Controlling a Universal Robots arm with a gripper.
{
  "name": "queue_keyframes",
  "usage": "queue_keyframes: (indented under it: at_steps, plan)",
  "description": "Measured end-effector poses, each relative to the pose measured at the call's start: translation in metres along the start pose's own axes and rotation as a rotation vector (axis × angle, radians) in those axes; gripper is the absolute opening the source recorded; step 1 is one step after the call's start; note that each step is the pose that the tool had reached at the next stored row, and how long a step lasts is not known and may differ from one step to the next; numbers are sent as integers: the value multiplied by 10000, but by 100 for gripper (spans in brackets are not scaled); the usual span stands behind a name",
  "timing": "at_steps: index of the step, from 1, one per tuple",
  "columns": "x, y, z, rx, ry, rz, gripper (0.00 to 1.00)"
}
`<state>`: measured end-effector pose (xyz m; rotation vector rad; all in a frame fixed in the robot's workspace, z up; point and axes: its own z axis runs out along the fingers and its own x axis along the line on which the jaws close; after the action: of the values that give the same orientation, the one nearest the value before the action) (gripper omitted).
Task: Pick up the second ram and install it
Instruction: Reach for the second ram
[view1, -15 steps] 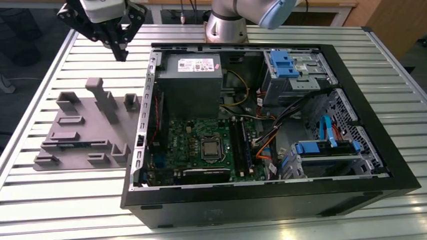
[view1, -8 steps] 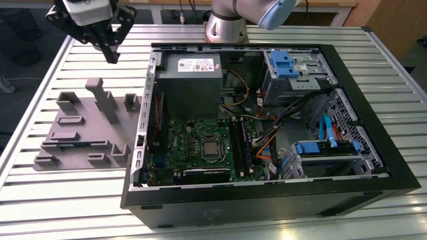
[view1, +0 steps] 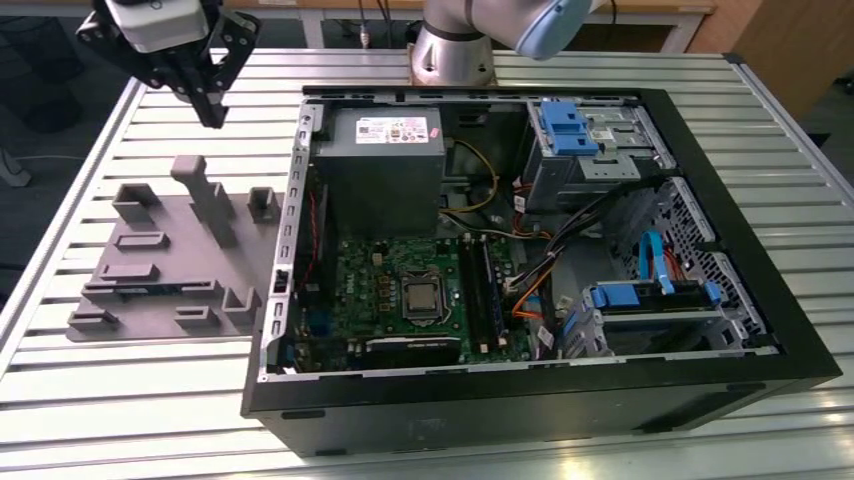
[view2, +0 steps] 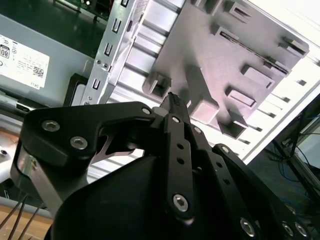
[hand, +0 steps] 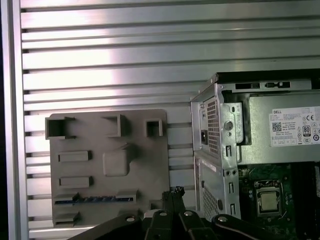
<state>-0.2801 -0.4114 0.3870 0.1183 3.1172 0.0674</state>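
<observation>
Black metal up front: the gripper (view2: 172, 100) hangs high, its two slim fingers pressed tip to tip with nothing between them (empty-handed, plainly). Below the jaws and well clear of them lies the grey fixture plate (hand: 145, 170), matte moulded plastic studded with blocky posts and narrow slots. Off to one side of the jaws, well apart from them, the second ram (hand: 95, 199) sits edge-up in one of those slots, a thin dark-blue sliver in the first wrist view.

Trouble I would watch for: jaws closed this tightly would strike that edge on the way down rather than straddle it. A pinch off the stick's middle could tip it and jam it against the slot walls. The posts standing near the slot could also catch a finger.

Under the plate runs the table (hand: 125, 60), bright ribbed aluminium slats. Farther from the jaws stands the open computer case (hand: 220, 125), perforated sheet steel, holding the green motherboard (hand: 250, 175) and a boxy grey power supply (view1: 380, 165).
</observation>
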Motion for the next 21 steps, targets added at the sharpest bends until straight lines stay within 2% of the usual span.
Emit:
queue_keyframes:
  at_steps: [9, 21]
  plan:
    - [138, -15, 4, -1, 0, 0, 11]
    - [276, -31, 8, -1, 0, 0, 11]
